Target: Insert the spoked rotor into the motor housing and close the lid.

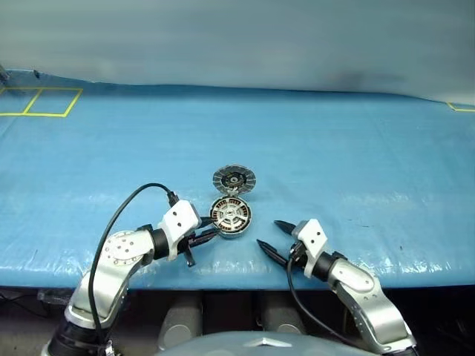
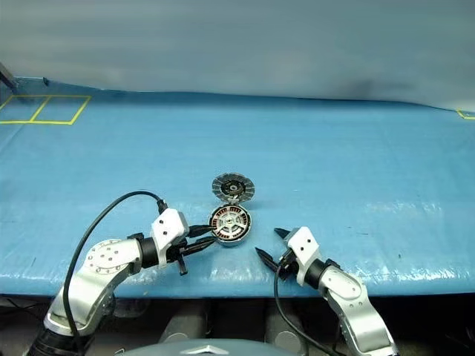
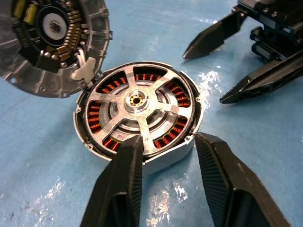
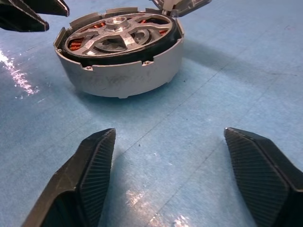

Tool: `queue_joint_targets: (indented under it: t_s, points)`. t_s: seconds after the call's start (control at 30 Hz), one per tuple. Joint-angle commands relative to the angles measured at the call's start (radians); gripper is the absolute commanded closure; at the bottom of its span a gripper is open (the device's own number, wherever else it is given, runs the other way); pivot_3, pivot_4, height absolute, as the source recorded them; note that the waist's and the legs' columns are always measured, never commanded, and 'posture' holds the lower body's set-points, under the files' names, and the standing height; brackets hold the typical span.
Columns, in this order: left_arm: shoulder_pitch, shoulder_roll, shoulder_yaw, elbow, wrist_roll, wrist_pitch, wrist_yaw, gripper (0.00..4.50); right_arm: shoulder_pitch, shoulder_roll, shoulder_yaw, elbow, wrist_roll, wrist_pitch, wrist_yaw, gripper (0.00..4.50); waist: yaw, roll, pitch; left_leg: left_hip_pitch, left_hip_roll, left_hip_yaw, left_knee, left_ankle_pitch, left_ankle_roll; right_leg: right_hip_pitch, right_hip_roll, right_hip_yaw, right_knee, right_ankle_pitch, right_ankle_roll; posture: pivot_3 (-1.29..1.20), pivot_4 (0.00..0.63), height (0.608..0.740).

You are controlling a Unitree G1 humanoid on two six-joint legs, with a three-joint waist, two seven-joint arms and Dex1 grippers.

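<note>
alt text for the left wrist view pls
A spoked rotor sits inside the round motor housing on a blue table, copper windings showing between its spokes. The hinged lid lies open beside it. The left hand's fingers straddle the housing's near rim; the right hand waits open beyond.

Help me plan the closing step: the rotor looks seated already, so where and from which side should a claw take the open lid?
Take the lid at its free far rim, opposite the hinge tab that joins it to the motor housing. It stands tilted, ribbed face up, beyond the housing, so reaching over from the far side and swinging it back over the spoked rotor looks best.
</note>
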Motion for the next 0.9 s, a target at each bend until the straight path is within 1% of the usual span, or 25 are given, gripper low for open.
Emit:
queue_joint_targets:
  t_s: [0.03, 0.27, 0.3, 0.37, 0.47, 0.67, 0.77, 0.9]
  points:
    - [0.06, -0.018, 0.022, 0.007, -0.01, -0.118, 0.039, 4.47, -0.021, -0.028, -0.032, -0.103, 0.006, 0.059, -0.02, 1.95, 0.0, 0.0, 0.0, 0.0, 0.0, 0.0, 0.0, 0.0, 0.0, 0.0, 0.0, 0.0, 0.0, 0.0, 0.0, 0.0, 0.15, 0.74]
    - [0.141, -0.01, 0.014, 0.054, -0.01, -0.274, 0.047, 4.5, -0.134, -0.066, -0.022, -0.236, 0.003, 0.23, -0.066, 4.24, 0.0, 0.001, 0.0, -0.001, 0.0, 0.002, 0.0, 0.0, 0.0, -0.002, 0.0, 0.0, 0.0, 0.0, 0.0, 0.0, 0.15, 0.74]
    - [0.146, -0.013, 0.016, 0.059, -0.01, -0.287, 0.053, 4.5, -0.153, -0.065, -0.013, -0.247, 0.005, 0.249, -0.065, 4.48, 0.0, 0.001, 0.0, -0.001, 0.0, 0.002, 0.0, 0.0, 0.0, -0.002, 0.0, 0.0, 0.0, 0.0, 0.0, 0.0, 0.15, 0.74]
    - [0.151, -0.023, 0.018, 0.066, -0.016, -0.304, 0.066, 4.5, -0.182, -0.065, 0.004, -0.261, 0.003, 0.279, -0.064, 4.48, 0.0, 0.001, 0.0, -0.002, 0.0, 0.002, 0.0, 0.0, 0.0, -0.002, 0.0, 0.0, 0.0, 0.0, 0.0, 0.0, 0.15, 0.74]
    - [0.16, -0.052, 0.033, 0.084, -0.041, -0.342, 0.088, 4.5, -0.257, -0.052, 0.075, -0.263, -0.017, 0.319, -0.06, 4.48, -0.001, 0.001, 0.0, -0.002, 0.0, 0.002, -0.001, 0.0, 0.0, -0.002, 0.0, 0.0, -0.002, 0.0, 0.0, 0.0, 0.15, 0.74]
    - [0.164, -0.047, 0.034, 0.102, -0.046, -0.343, 0.104, 4.5, -0.362, 0.034, 0.192, -0.208, -0.06, 0.382, -0.108, 4.48, -0.002, 0.001, 0.0, -0.002, 0.0, 0.001, -0.001, 0.0, 0.0, -0.003, 0.0, -0.001, -0.001, 0.0, 0.0, 0.0, 0.15, 0.74]
    - [0.166, -0.046, 0.032, 0.101, -0.055, -0.343, 0.106, 4.5, -0.389, 0.067, 0.224, -0.175, -0.072, 0.386, -0.117, 4.48, -0.004, 0.001, 0.0, -0.002, 0.0, 0.001, -0.001, 0.0, 0.0, -0.002, 0.0, -0.001, -0.002, 0.0, 0.0, 0.0, 0.15, 0.74]
    - [0.172, -0.043, 0.032, 0.098, -0.056, -0.34, 0.116, 4.5, -0.391, 0.084, 0.238, -0.13, -0.081, 0.364, -0.11, 4.48, -0.005, 0.001, 0.0, -0.002, 0.0, 0.001, -0.001, 0.0, 0.0, -0.002, 0.0, -0.001, -0.002, 0.0, 0.0, 0.0, 0.15, 0.74]
